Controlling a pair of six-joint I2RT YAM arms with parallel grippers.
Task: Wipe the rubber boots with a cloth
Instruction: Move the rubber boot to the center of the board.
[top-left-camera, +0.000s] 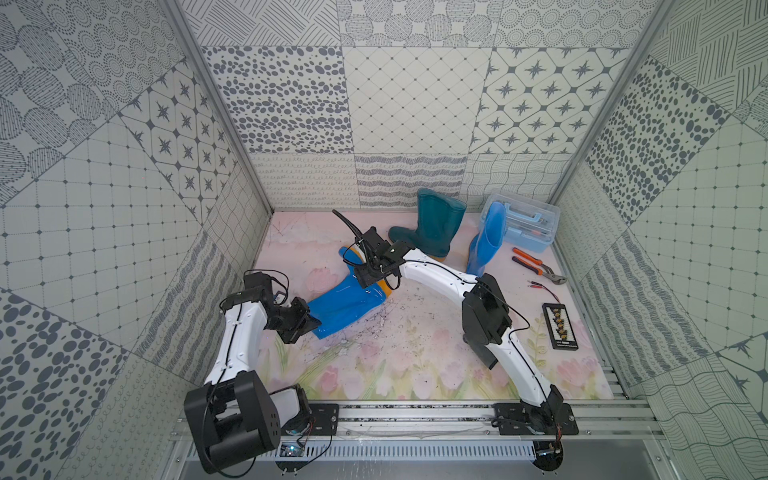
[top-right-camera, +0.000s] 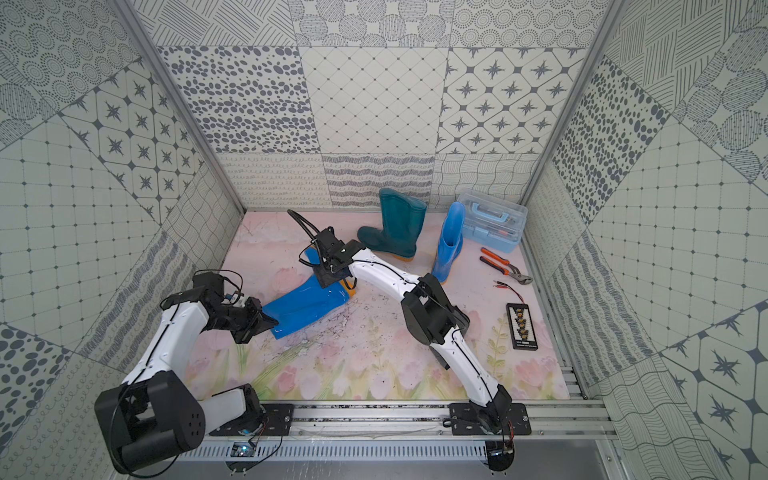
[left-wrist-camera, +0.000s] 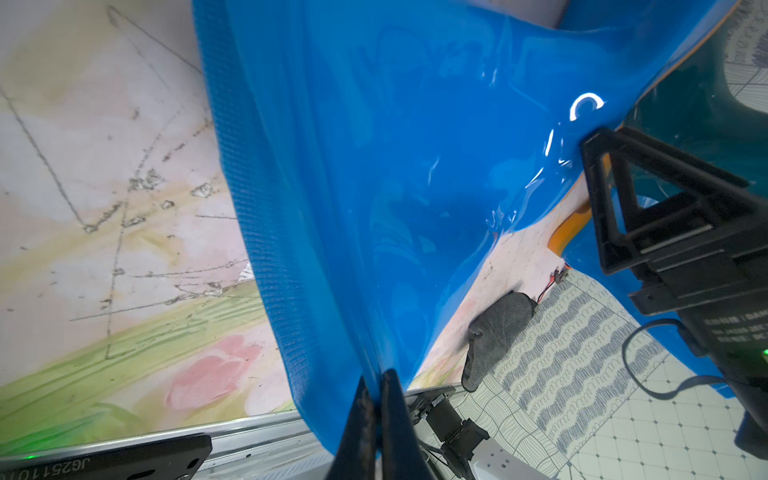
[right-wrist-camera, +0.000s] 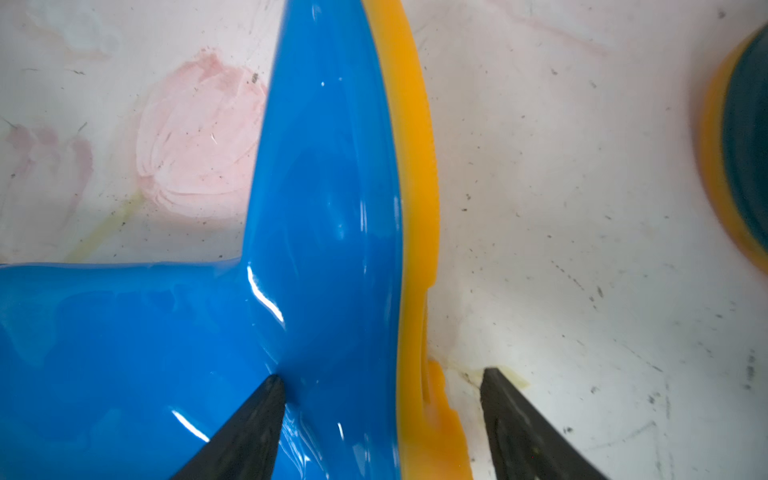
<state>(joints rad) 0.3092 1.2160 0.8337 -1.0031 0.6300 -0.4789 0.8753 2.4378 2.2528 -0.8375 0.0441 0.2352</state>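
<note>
Your left gripper (left-wrist-camera: 376, 384) pinches the blue boot (top-left-camera: 340, 305) by its shaft rim, at eight o'clock. Your right gripper (right-wrist-camera: 382, 386) stands spread astride the heel.

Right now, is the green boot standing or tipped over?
Standing. The green boot rests on its orange sole, shaft up, in both top views.

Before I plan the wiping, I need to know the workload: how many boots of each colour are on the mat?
Blue boots: 2, the lying blue boot and the standing blue boot
Teal green boot: 1
Total: 3
</note>
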